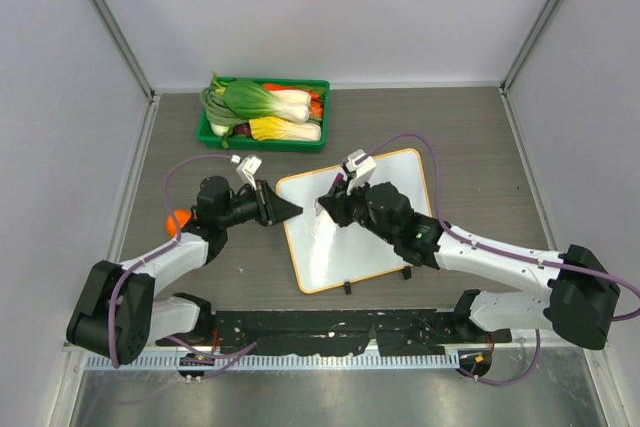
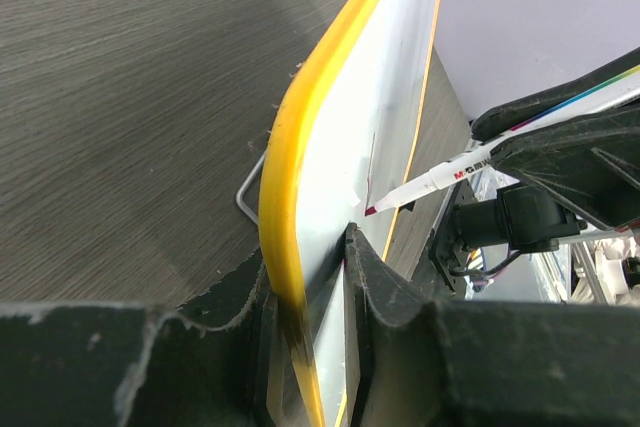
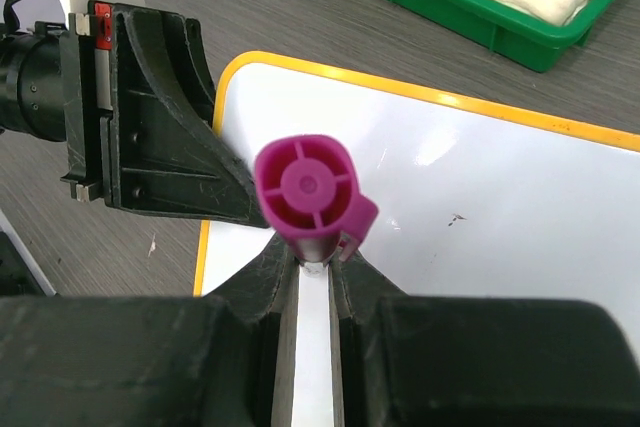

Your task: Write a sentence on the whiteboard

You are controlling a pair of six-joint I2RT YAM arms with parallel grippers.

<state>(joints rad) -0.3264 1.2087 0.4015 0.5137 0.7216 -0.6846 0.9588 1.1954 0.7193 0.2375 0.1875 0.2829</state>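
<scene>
At the whiteboard's (image 1: 340, 252) left edge, your left gripper (image 2: 310, 257) is clamped on the orange-yellow rim (image 2: 300, 147), one finger on each face. That's prob. to pin the board so it won't skid under pen pressure. Whether that edge is lifted off the table (image 1: 470, 147), can't tell.

Just beside it, your right gripper (image 3: 312, 257) is closed on a marker (image 3: 305, 185), purple butt end up toward the wrist cam. The tip (image 2: 370, 210) is down on the white face, i.e. held steep for writing.

No sentence is legible yet. There's only a faint stroke (image 2: 372, 159) above the tip, so I'd judge the writing is barely begun.

L arm comes in low from the left, wrist pointing across at the board. R arm stretches diagonally from the right base over the board's near-right part, wrist pitched down.

The board lies mid-table between both arms, nearer than the green tray (image 1: 326, 112) w/ veg and apart from it.
</scene>
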